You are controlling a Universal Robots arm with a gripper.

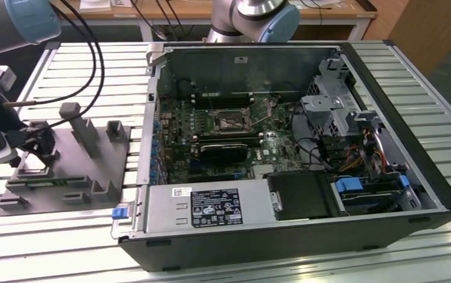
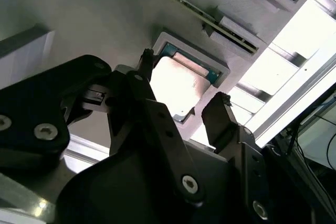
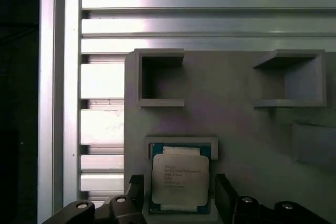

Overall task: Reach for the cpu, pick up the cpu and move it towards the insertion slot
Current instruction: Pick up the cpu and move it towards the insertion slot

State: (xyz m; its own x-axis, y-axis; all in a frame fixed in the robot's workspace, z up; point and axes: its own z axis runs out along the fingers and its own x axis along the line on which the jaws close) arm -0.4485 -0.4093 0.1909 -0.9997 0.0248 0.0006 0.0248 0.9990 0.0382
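The cpu (image 3: 180, 181) is a flat square chip with a silver top. It lies in a low grey frame on the grey fixture plate (image 1: 68, 171) at the exterior view's left. My gripper (image 3: 179, 196) hangs just over it, open, with one black finger on each side of the chip and a gap to each. The second wrist view shows the cpu (image 2: 176, 85) between the same spread fingertips (image 2: 221, 103). The insertion slot (image 1: 229, 121) is the square socket with a metal frame on the motherboard inside the open computer case, well to the right in the exterior view.
Grey posts (image 1: 76, 127) and blocks stand on the fixture plate around my gripper (image 1: 40, 144). The open computer case (image 1: 414, 147) holds a black card (image 1: 225, 152), a power supply (image 1: 209, 206) and drive cages. Black cables (image 1: 91, 53) hang from the arm over the slatted table.
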